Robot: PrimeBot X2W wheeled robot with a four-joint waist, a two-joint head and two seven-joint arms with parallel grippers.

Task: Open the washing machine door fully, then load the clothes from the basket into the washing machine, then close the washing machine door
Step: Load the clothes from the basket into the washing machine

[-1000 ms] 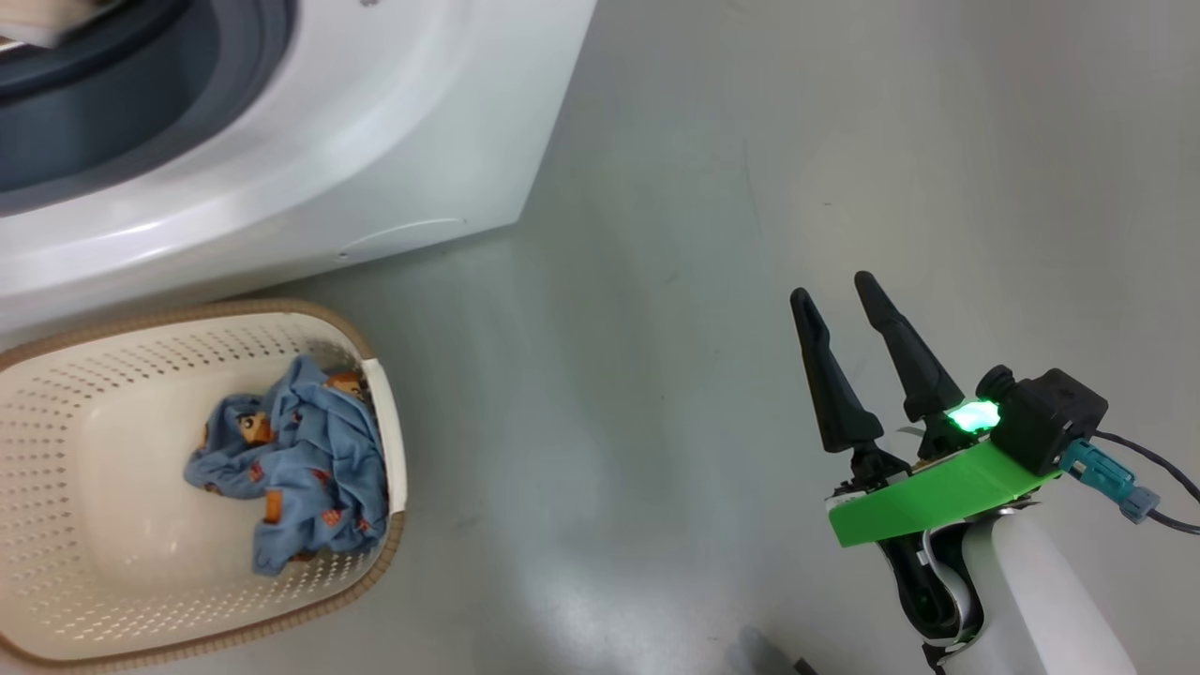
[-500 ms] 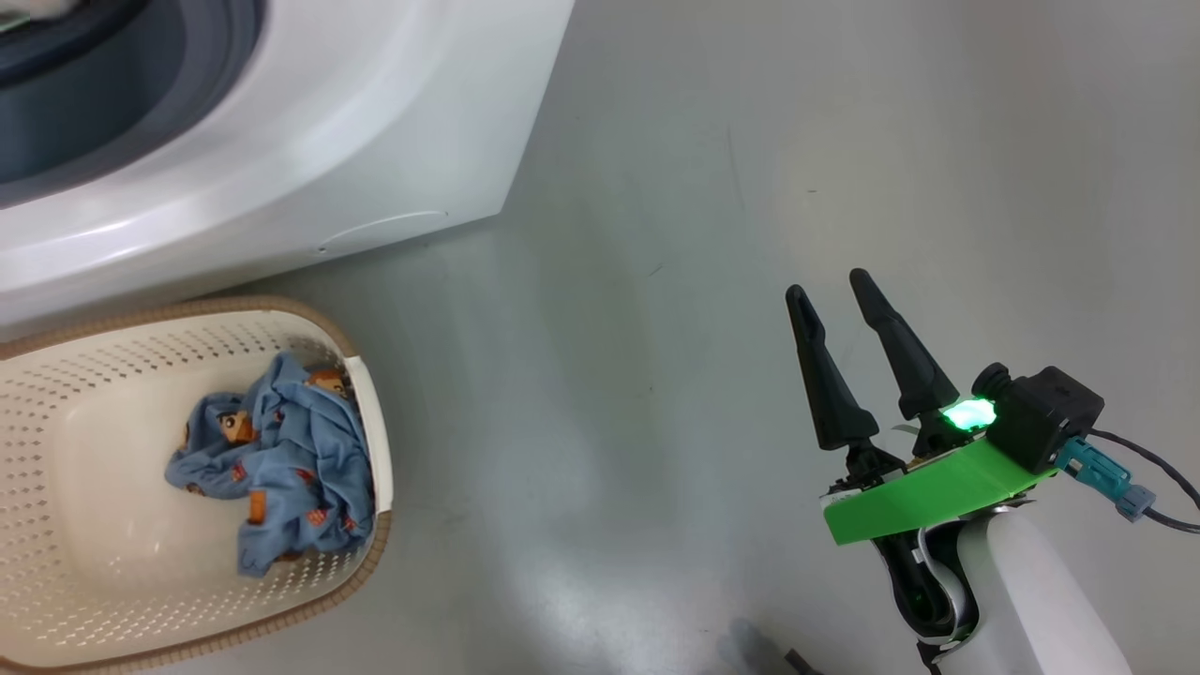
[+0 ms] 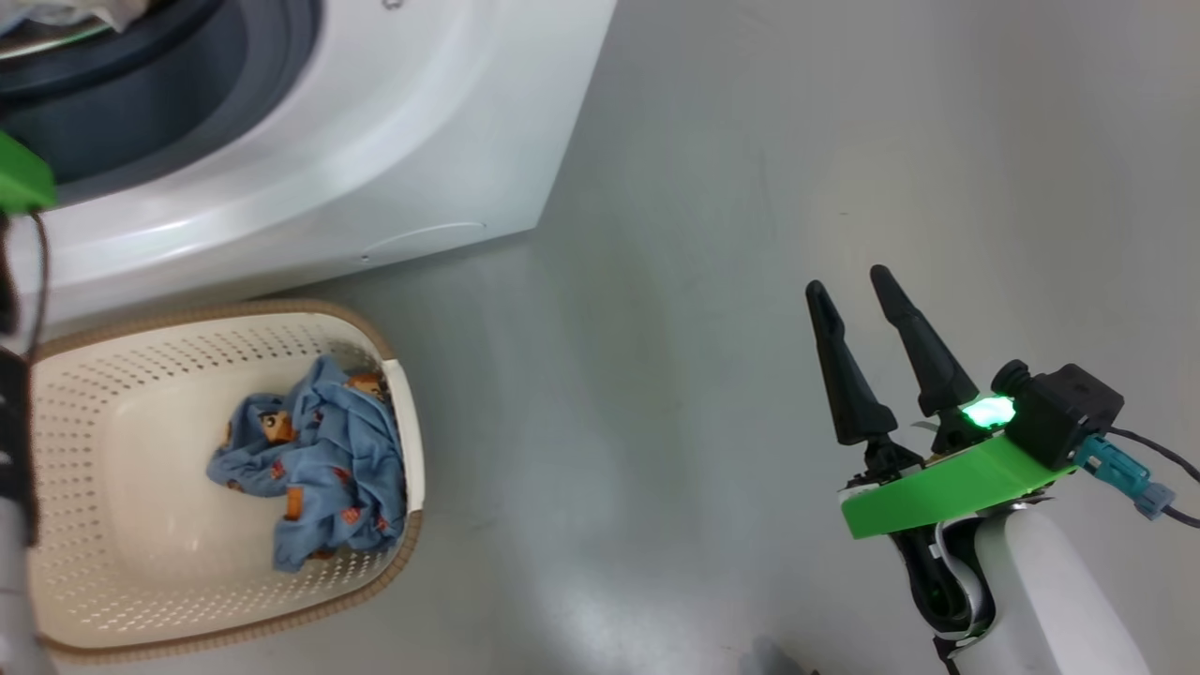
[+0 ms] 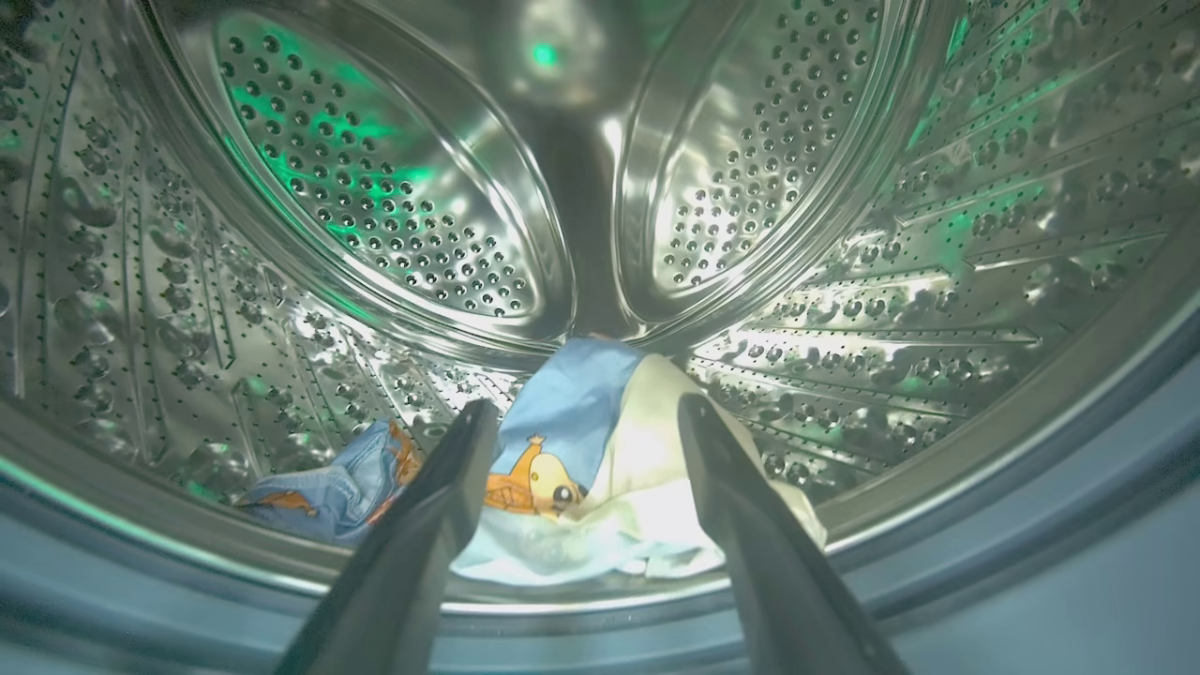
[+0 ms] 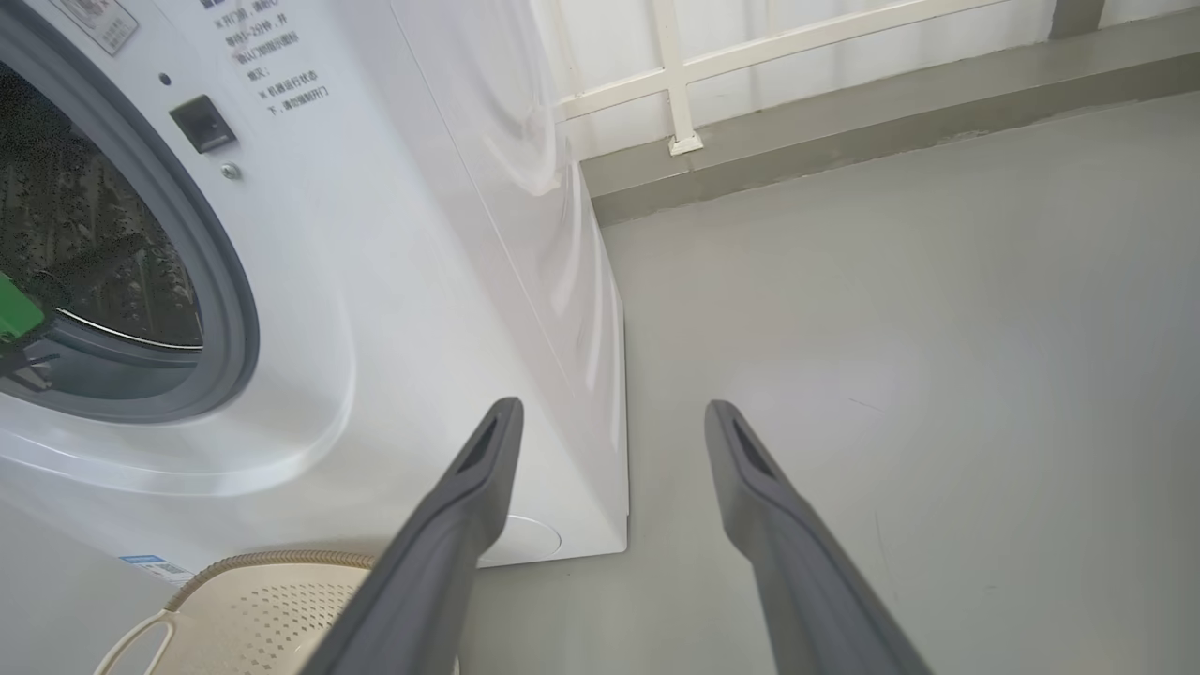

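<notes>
left gripper spread wide and empty inside the steel drum of the washing machine, above cream and blue clothes lying low in the drum. right gripper hangs wide open over the grey floor. one crumpled blue garment lies in the basket; it looks light and limp, best pinched at a raised fold near its middle.

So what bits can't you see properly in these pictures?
- Head view: the robot's left arm and the picture edge hide the basket's left side. Anything under the blue garment is covered.
- Left wrist view: clothes inside the washing machine sit partly behind the left end effector's fingers.
- Right wrist view: the writing on the machine is too small to read, and the bottom edge cuts off the basket.
</notes>
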